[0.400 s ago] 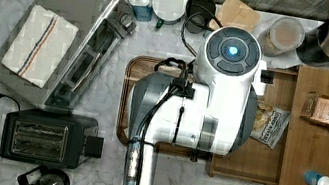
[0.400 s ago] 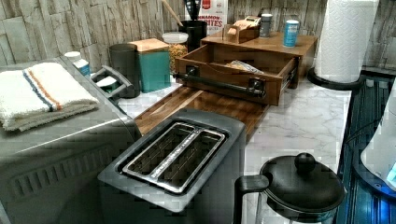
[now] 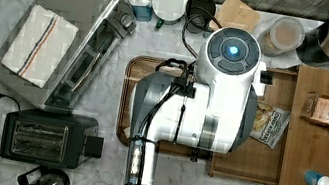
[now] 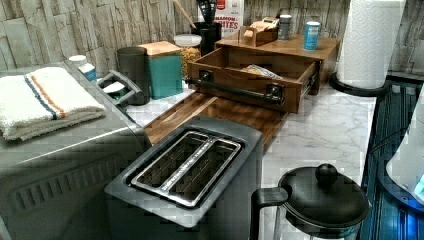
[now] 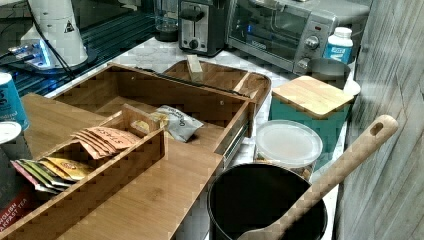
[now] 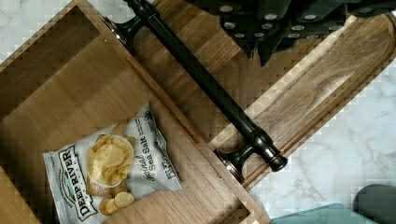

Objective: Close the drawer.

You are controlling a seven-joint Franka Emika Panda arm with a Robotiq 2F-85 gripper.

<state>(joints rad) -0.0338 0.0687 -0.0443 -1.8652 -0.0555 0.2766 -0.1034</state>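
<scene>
wrist view: the drawer (image 6: 93, 93) stands pulled out of its cabinet over the tray (image 6: 322, 88), chips inside. its dark handle (image 6: 205, 88) runs lengthwise just beside the fingers (image 6: 261, 44), on the tray side; whether they're spread, i cannot tell.

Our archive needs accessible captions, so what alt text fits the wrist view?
An open wooden drawer holds a bag of sea salt potato chips, with the drawer's dark metal bar handle running diagonally across the picture. The robot's dark tool hangs above a darker wooden tray beside the handle, on a marble counter.
</scene>
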